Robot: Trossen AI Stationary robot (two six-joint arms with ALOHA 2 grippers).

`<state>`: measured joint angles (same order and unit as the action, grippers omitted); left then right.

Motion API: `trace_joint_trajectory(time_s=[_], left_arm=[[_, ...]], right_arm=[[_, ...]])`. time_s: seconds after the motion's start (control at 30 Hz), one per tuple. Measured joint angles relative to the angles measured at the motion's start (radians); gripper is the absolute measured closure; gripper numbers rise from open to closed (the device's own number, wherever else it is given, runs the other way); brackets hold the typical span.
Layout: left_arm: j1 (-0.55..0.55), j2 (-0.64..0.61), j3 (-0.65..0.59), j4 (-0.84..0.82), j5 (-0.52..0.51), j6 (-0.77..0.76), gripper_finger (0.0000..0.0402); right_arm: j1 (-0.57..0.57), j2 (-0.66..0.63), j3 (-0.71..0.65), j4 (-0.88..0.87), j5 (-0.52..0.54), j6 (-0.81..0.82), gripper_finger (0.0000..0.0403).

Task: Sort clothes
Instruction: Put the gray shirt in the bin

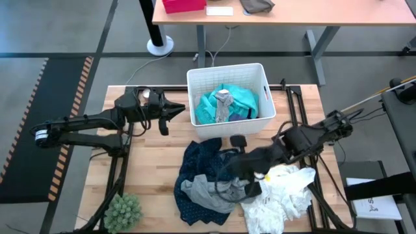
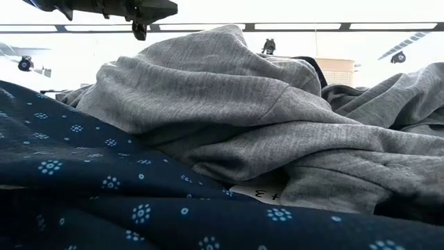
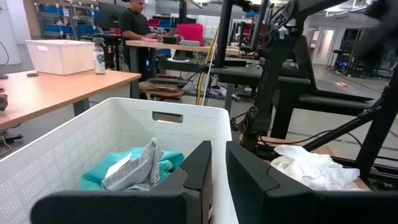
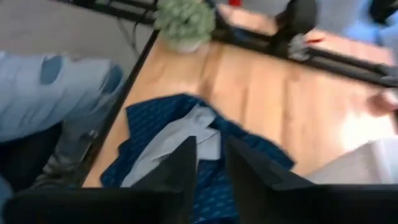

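teal fabric (image 1: 240,99) lies inside the white bin (image 1: 260,75) at the far middle of the table, and a grey sock (image 1: 223,104) lies on top of it. the other clothes make a heap near the front edge: the navy patterned garment (image 1: 198,166) on the left, the grey garment (image 1: 203,190) on it, and the large white garment (image 1: 279,195) on the right, touching them. the left gripper (image 1: 174,110) is just beside the bin's left wall, its fingers (image 3: 196,169) with only a narrow gap and holding nothing. the right gripper (image 1: 237,168) hangs over the heap, between the navy and the white cloth; its fingers (image 4: 180,168) are a little apart and empty. a green spiky plant (image 1: 123,211) stands at the near left corner.
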<state>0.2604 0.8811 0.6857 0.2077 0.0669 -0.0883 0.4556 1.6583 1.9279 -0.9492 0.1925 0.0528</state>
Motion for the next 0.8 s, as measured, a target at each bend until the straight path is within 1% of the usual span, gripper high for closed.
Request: trace_joint_trajectory(time_s=[0.1,0.2,0.33,0.47,0.7,0.73,0.8], left_arm=[[0.0,0.0,0.0,0.0,0.0,0.0,0.0365],[0.0,0.0,0.0,0.0,0.0,-0.001,0.0365],[0.0,0.0,0.0,0.0,0.0,-0.003,0.0365],[0.0,0.0,0.0,0.0,0.0,-0.003,0.0365],[0.0,0.0,0.0,0.0,0.0,-0.004,0.0365],[0.0,0.0,0.0,0.0,0.0,-0.004,0.0365],[0.0,0.0,0.0,0.0,0.0,-0.004,0.0365]], right_arm=[[0.011,0.016,-0.07,0.035,-0.02,0.012,0.0292],[0.009,0.044,-0.143,0.1,-0.021,0.063,0.0248],[0.001,0.092,-0.209,0.171,-0.037,0.103,0.0201],[-0.009,0.152,-0.245,0.266,-0.07,0.135,0.017],[-0.051,0.267,-0.247,0.35,-0.07,0.193,0.0136],[-0.059,0.282,-0.244,0.352,-0.076,0.21,0.0131],[-0.075,0.311,-0.233,0.359,-0.121,0.247,0.012]])
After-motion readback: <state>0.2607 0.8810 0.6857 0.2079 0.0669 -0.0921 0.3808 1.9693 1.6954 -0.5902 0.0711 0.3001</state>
